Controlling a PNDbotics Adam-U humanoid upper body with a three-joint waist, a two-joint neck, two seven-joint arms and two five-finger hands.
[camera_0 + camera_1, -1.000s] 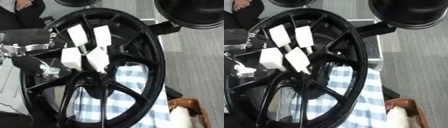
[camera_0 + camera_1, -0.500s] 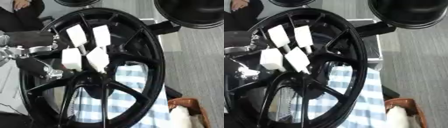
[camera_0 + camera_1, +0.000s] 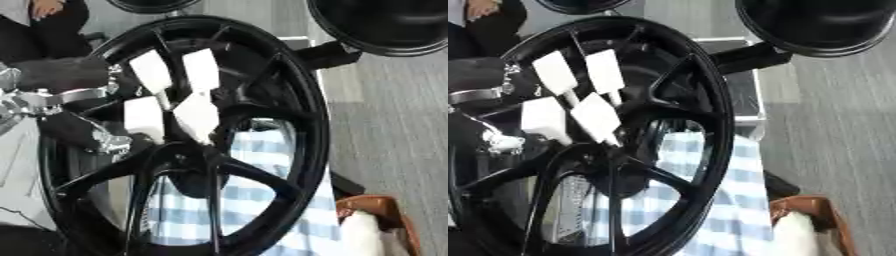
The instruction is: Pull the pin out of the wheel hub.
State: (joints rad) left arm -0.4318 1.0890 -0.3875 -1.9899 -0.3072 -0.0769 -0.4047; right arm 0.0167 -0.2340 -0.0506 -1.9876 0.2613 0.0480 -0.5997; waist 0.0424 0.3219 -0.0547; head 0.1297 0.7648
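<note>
The left hand (image 3: pixel 83 130) sits beside the wheel hub (image 3: pixel 188 165) (I cannot tell its grip), just left of the white pins (image 3: pixel 197 116).

Grey carpeted floor (image 3: pixel 385 125) filling the 3 o'clock side, blue-and-white checked cloth (image 3: pixel 262 185) spread at 6 o'clock, black wheel hub (image 3: pixel 306 125) standing over the cloth, brown bag (image 3: pixel 381 212) at 5 o'clock beside the cloth's edge, black wheel (image 3: pixel 824 25) at 1 o'clock.

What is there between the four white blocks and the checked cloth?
One black spoke of the wheel separates blocks from cloth, seen in left eye view.
</note>
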